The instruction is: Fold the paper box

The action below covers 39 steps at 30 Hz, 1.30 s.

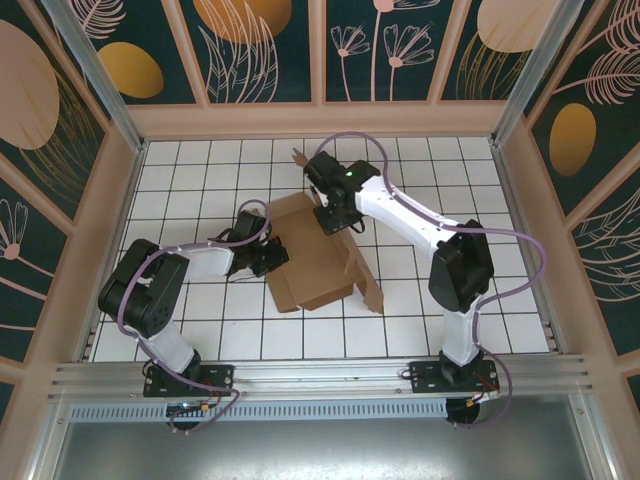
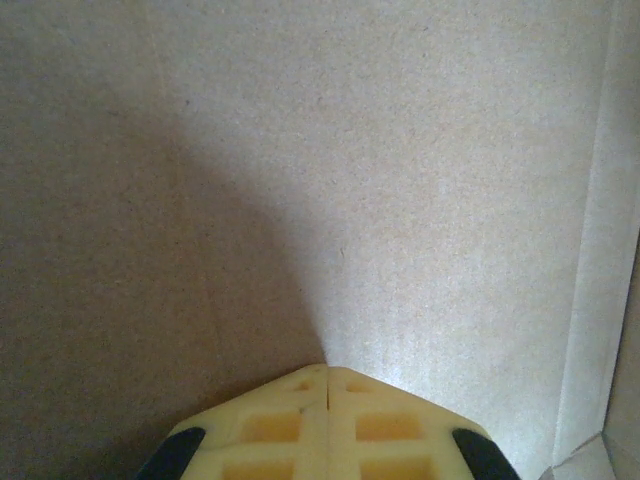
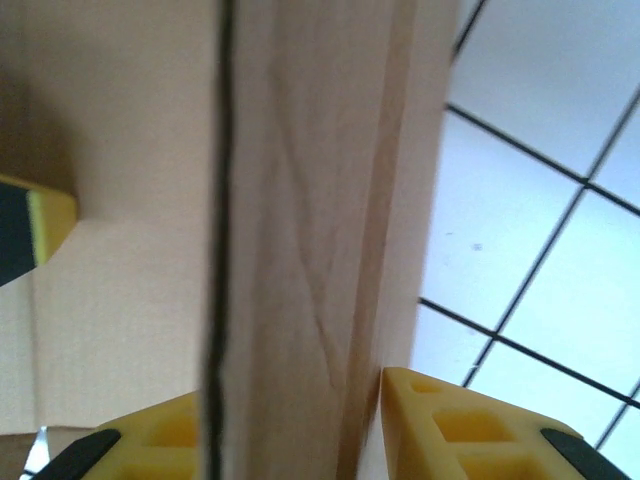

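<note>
Right gripper (image 3: 300, 430) straddles a raised edge of the brown cardboard paper box (image 1: 305, 262); closed left gripper (image 2: 327, 378) seemingly presses its panel; white tiled table (image 1: 200, 170) lies open around.

The paper box (image 1: 305, 265) is plain brown, the table (image 1: 190, 170) white with dark grid lines.

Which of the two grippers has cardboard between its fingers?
The right gripper: a wall of the paper box stands between its fingers. The left gripper is shut with nothing between its fingers, facing a flat panel.
</note>
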{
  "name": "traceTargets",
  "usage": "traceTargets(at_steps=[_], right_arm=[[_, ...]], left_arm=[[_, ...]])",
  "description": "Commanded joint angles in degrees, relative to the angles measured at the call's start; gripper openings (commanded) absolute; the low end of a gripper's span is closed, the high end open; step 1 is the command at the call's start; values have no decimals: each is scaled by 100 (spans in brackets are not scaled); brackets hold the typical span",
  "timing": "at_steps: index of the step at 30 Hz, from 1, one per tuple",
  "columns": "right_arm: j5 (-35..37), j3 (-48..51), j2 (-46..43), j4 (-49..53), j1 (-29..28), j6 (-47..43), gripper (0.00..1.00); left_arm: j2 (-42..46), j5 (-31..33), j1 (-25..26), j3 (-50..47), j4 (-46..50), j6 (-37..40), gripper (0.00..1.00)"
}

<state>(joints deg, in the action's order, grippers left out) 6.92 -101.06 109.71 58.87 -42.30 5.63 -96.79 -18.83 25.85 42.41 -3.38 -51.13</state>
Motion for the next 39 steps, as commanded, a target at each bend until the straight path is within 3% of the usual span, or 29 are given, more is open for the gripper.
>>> traceTargets(at_steps=[1,4,9,13,25,27,33,39], right_arm=[[272,166,-369,-103,247,-126,32],[52,527,-571,-420,531,-93,31],[-905,1328,-923,-1154,1004,18,30],[-1555,1820,-1095,-1561,1277,131,30],[-3501,3381,-1388,-3078,1910,741,31],[-3496,3508,-1295,-3198,1918,749,32],[-2191,3541,-1228,-3234,2234,730,48],[-2361,3744,-1179,-3625,2680,726,48]], left_arm=[[68,442,-14,-3,536,132,5],[174,524,-18,28,630,151,6],[490,544,-24,211,752,182,16],[770,706,-35,323,861,219,37],[352,-83,-49,567,564,255,41],[265,19,-45,560,524,219,39],[-43,320,-45,459,558,189,34],[-103,485,-64,390,608,217,31]])
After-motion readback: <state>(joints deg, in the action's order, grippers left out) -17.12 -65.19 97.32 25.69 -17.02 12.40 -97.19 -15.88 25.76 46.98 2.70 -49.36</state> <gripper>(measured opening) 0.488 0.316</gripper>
